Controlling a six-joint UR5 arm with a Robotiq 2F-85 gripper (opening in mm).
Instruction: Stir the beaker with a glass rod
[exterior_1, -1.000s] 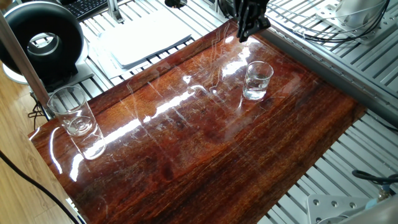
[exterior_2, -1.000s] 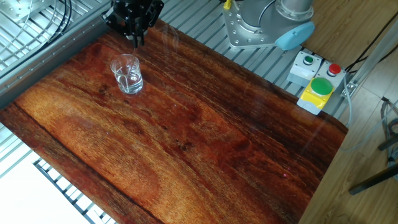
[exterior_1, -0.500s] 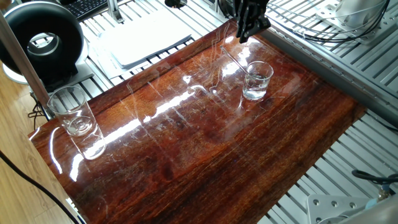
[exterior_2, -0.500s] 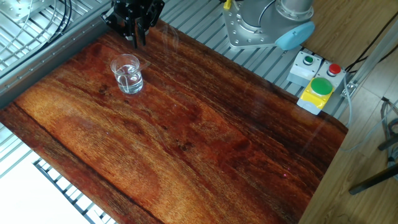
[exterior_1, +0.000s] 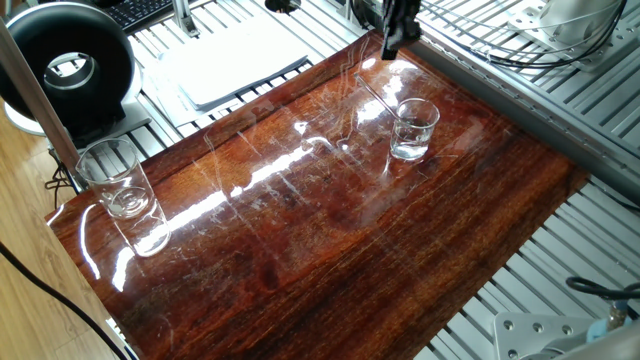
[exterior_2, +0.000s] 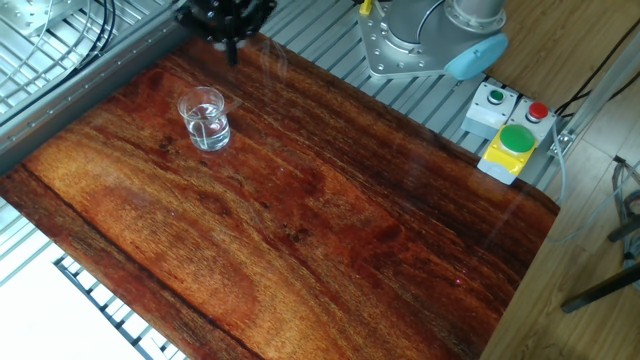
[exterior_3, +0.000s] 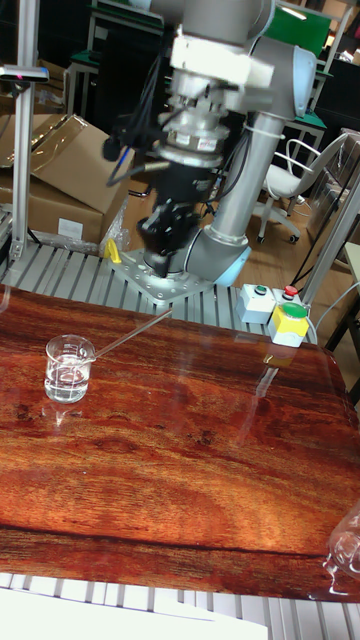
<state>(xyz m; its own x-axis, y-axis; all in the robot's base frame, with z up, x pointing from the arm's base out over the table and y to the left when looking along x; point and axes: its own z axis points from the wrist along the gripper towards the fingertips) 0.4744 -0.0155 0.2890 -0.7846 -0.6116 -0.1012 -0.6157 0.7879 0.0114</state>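
Leaning in beaker (exterior_3: 69, 369), rod (exterior_3: 130, 336) slants up-right toward gripper (exterior_3: 157, 262) above; finger opening unclear, nothing visibly held.

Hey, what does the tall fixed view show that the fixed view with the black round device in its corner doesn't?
Both views show the glass rod, leaning in the beaker with its upper end out toward the arm's base, but only the tall view shows the button box and the whole arm above the gripper. Only the other view shows the taller tumbler whole, at the board's left corner, and the white tray. Both share the beaker with a little clear liquid on the wooden board, and the gripper lifted clear of the rod.
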